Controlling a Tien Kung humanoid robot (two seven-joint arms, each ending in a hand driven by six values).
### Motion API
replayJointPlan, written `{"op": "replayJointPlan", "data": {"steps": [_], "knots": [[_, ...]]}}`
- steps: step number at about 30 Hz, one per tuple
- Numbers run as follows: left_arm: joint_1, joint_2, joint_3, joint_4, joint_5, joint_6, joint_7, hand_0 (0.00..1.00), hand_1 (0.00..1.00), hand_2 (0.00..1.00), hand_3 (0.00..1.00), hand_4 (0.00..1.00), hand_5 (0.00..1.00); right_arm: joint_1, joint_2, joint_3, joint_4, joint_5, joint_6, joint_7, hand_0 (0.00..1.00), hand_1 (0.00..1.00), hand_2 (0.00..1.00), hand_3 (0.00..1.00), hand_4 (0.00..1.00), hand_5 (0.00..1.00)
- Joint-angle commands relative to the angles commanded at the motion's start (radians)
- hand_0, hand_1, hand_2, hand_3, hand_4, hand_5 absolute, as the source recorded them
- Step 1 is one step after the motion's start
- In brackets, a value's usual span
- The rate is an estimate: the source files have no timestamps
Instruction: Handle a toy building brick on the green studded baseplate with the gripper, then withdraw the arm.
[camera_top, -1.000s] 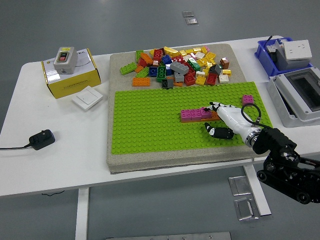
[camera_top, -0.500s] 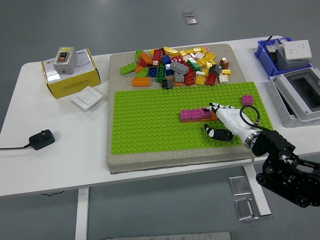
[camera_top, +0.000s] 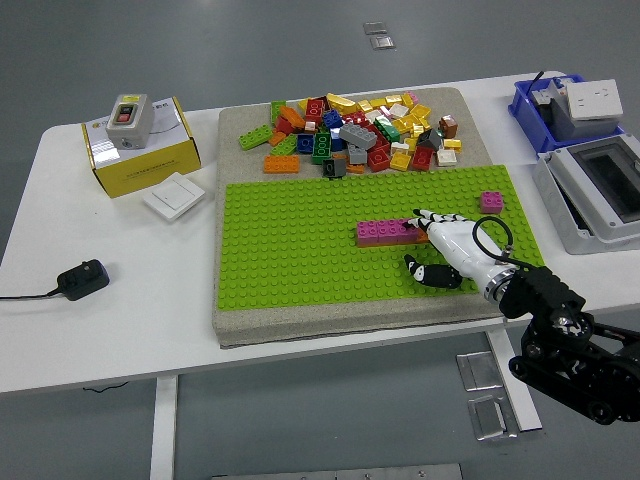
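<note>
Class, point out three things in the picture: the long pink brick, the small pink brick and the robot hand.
long pink brick (camera_top: 385, 232), head view, studded top near its middle.
small pink brick (camera_top: 492, 200), head view, centre of its top.
robot hand (camera_top: 455, 250), head view, white back of the hand.

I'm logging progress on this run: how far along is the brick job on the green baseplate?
Midway. Done: a row of pink bricks sits on the green baseplate. In hand: the right robot hand has its fingertips at the row's right end, where an orange brick peeks out; whether it grips it is unclear. Left: letting go and withdrawing the arm. The left arm is out of view.
</note>
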Motion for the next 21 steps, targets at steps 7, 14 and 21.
{"op": "replayJointPlan", "data": {"steps": [7,14,21], "knots": [[-0.001,0.000,0.000,0.000,-0.001,0.000,-0.001,0.664,0.664,0.661,0.659,0.346,0.662,0.007,-0.003,0.016,0.002,-0.001,-0.003,0.001,0.933,0.924,0.987,0.810,0.538,0.482],[0.002,0.000,-0.002,0.000,-0.001,0.000,0.001,0.664,0.664,0.662,0.658,0.346,0.661,0.022,-0.031,0.074,0.036,0.071,-0.034,0.044,0.933,0.923,0.986,0.810,0.536,0.482],[0.003,0.000,0.000,0.000,-0.006,0.000,-0.001,0.664,0.664,0.662,0.658,0.346,0.661,0.027,-0.080,0.193,0.032,0.102,-0.052,0.067,0.925,0.921,0.982,0.813,0.535,0.477]]}}
